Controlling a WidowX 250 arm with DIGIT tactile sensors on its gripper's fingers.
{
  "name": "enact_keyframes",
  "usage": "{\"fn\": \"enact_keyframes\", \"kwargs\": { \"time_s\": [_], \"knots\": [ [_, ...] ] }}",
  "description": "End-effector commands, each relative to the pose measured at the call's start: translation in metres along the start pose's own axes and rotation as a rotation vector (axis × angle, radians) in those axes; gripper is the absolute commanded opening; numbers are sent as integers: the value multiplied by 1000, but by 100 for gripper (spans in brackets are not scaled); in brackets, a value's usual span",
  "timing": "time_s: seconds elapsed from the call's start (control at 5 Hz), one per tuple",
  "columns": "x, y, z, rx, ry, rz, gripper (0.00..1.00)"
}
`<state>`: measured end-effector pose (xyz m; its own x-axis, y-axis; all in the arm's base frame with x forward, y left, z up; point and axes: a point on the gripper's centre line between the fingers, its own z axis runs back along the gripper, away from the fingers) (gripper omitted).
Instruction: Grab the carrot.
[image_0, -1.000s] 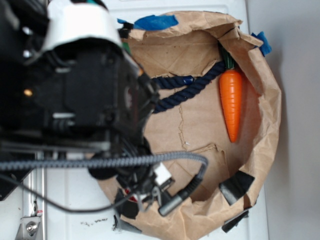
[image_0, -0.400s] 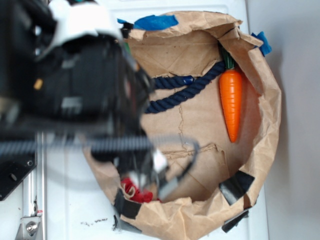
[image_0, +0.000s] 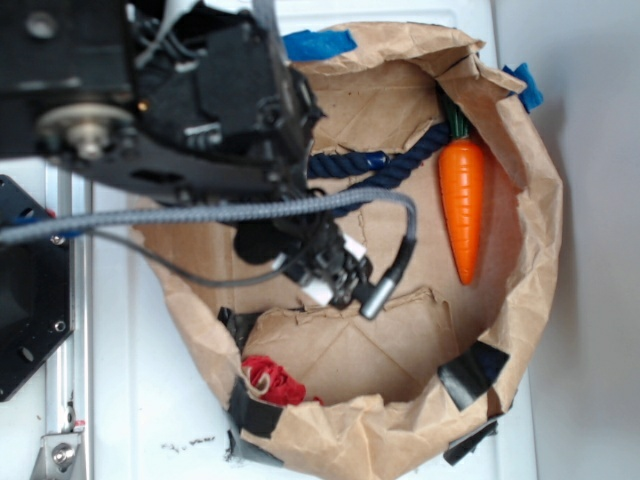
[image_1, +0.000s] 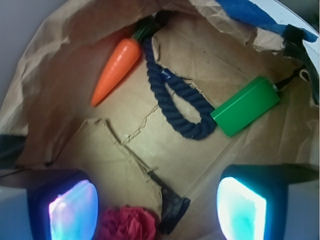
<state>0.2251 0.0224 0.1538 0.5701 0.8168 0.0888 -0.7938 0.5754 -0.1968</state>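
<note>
- Lying along the far inner wall of the brown paper bag (image_0: 520, 300), the carrot (image_0: 463, 205) points its dark-green stem toward the bag's upper corner, untouched.
- Just beside the stem, a dark-blue rope (image_1: 175, 102) loops across the bag floor; its bend touches a green block (image_1: 245, 106).
- Near the bag's opposite end sits a small red wrinkly lump (image_0: 272, 380).
- Over the bag's middle hangs the hand (image_1: 157, 205), its two fingers spread wide apart and holding nothing, well apart from the carrot.
</note>
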Motion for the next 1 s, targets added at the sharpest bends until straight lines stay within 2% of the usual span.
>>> {"fn": "enact_keyframes", "kwargs": {
  "time_s": [0.0, 0.2, 0.8],
  "knots": [
    [23, -10, -27, 34, -31, 114, 100],
    [24, -12, -43, 53, -27, 131, 100],
    [35, -19, -76, 49, -29, 196, 100]
  ]
}}
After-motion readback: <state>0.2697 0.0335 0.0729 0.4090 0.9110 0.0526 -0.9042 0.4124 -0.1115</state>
